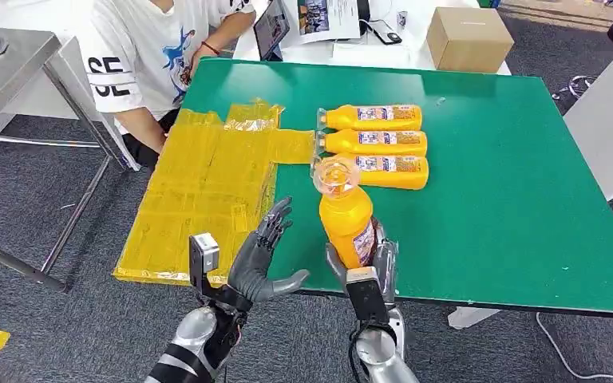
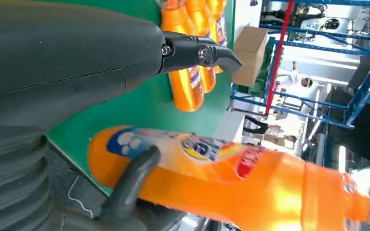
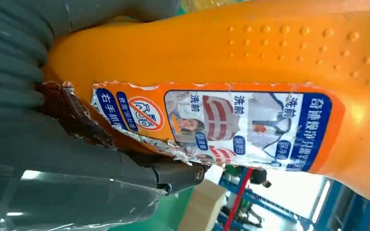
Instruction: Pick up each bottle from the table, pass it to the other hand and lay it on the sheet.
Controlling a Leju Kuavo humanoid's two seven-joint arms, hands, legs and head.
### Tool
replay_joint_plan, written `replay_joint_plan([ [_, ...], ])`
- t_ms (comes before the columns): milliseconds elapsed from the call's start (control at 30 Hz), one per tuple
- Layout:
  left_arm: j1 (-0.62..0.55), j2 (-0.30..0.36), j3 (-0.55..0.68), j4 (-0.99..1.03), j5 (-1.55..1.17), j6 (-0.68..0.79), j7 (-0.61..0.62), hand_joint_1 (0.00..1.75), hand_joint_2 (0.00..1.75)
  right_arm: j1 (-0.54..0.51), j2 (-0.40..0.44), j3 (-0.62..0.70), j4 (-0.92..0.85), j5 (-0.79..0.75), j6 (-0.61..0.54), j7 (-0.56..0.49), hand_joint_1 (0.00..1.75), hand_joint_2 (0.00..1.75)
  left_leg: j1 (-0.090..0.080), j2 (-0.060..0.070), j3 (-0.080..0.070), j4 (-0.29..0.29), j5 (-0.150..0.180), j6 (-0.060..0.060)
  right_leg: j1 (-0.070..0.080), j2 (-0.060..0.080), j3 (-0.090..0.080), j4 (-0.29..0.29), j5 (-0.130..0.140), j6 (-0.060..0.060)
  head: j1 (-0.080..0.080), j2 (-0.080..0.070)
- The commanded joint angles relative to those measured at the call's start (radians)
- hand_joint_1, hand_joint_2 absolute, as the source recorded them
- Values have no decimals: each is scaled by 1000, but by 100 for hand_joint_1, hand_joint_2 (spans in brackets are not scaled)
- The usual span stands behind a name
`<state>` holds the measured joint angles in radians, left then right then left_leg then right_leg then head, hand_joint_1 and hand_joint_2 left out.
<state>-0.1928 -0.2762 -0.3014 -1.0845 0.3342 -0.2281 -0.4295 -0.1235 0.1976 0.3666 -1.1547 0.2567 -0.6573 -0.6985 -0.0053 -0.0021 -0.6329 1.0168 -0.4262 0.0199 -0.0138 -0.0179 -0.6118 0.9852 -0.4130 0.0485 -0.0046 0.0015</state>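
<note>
My right hand [image 1: 365,263] grips an orange bottle [image 1: 346,217] with a clear cap, held upright above the near edge of the green table [image 1: 511,199]. In the right wrist view the bottle [image 3: 250,67] is pressed against the palm, its torn label facing the camera. My left hand [image 1: 265,257] is beside it with fingers spread and nothing in it. In the left wrist view the bottle [image 2: 221,178] lies just beyond the left hand's thumb [image 2: 130,180]. Three more orange bottles [image 1: 377,144] lie side by side on the table. The yellow sheet [image 1: 203,187] covers the table's left end.
A person in a white shirt [image 1: 148,56] sits at the far left corner of the table. A cardboard box [image 1: 469,38], a tablet and papers lie on the white table behind. A metal table [image 1: 4,64] stands at the left.
</note>
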Motion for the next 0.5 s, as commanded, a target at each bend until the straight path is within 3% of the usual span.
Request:
replay_joint_plan([
  [33,-13,37,-31,16,11,5,11,0,175,-56,6,47,137,14,2,0,175,175,1,3,6,-1,-2,-1,1,4,5,-2,-1,-2,0,0],
  [167,-13,37,-31,16,11,5,11,0,175,-56,6,47,137,14,2,0,175,175,1,3,7,-2,-2,-2,1,3,6,-2,-1,-2,0,0],
  [500,-48,33,-42,91,43,-19,16,0,175,-83,40,235,315,78,2,0,175,175,1,2,7,-2,-1,-2,1,3,6,-2,-1,-2,0,0],
])
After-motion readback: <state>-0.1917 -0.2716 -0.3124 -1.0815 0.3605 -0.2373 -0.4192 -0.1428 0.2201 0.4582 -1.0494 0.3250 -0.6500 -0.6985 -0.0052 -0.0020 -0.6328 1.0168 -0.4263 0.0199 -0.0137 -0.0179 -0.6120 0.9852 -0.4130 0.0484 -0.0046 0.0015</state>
